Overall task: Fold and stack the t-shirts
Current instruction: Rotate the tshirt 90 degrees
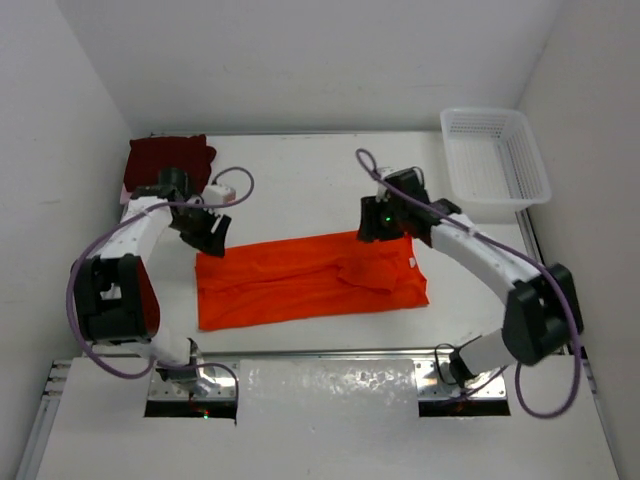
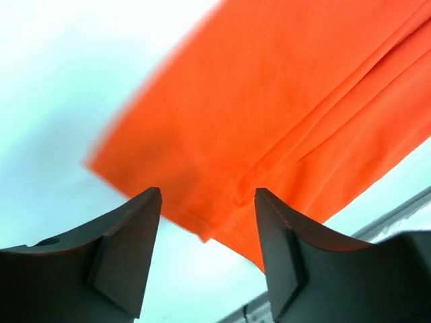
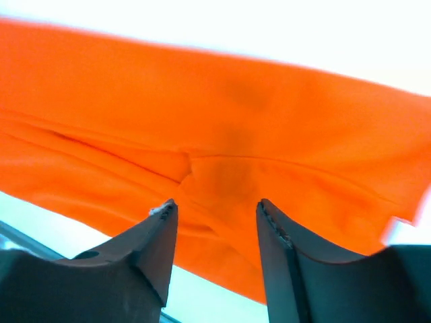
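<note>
The bright orange cloth t-shirt (image 1: pixel 300 285) is lying folded and creased beneath the left claw (image 1: pixel 213 240) and right claw (image 1: pixel 376 232), both gaping empty.

White lattice basket (image 1: pixel 482 113) at the far right corner of the white table (image 1: pixel 300 190)

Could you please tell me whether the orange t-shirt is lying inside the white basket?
No, the orange t-shirt lies spread on the table, apart from the white basket at the far right corner.
</note>
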Controlling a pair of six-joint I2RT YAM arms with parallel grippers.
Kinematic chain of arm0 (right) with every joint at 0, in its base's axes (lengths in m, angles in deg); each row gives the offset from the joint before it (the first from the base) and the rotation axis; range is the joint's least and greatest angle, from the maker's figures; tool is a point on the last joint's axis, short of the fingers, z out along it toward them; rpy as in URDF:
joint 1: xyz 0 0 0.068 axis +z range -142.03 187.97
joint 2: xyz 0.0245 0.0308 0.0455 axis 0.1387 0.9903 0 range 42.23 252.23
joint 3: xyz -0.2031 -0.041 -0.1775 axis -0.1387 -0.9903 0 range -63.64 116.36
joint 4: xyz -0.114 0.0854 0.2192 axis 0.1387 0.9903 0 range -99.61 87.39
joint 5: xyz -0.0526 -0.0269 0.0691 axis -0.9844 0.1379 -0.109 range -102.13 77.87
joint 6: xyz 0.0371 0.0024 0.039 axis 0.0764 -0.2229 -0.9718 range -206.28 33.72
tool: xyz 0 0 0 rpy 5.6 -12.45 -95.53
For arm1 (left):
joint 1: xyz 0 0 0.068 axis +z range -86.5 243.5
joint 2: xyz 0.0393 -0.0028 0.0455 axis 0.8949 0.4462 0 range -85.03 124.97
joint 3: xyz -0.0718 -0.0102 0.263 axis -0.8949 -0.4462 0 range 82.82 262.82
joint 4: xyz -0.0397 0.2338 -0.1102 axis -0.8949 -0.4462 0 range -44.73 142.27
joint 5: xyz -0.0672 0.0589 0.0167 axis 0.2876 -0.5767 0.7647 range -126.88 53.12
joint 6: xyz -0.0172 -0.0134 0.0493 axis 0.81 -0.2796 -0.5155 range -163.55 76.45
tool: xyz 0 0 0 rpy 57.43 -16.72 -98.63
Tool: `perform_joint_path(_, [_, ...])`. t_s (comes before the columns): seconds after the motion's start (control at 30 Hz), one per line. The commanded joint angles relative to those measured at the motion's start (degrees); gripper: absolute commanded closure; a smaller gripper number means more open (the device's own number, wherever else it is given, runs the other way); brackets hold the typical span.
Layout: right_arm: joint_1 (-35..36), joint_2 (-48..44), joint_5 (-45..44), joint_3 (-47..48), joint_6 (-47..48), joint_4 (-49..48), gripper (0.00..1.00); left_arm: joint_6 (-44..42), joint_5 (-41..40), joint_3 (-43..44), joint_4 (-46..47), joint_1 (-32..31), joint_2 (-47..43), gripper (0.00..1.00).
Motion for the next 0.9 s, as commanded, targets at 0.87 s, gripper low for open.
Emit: perform_joint_path(0.87, [-17.6, 1.0, -2.5, -20.1, -5.5, -6.5, 0.71, 9.2, -8.6, 0.2, 16.3, 7.8, 8.2, 0.32])
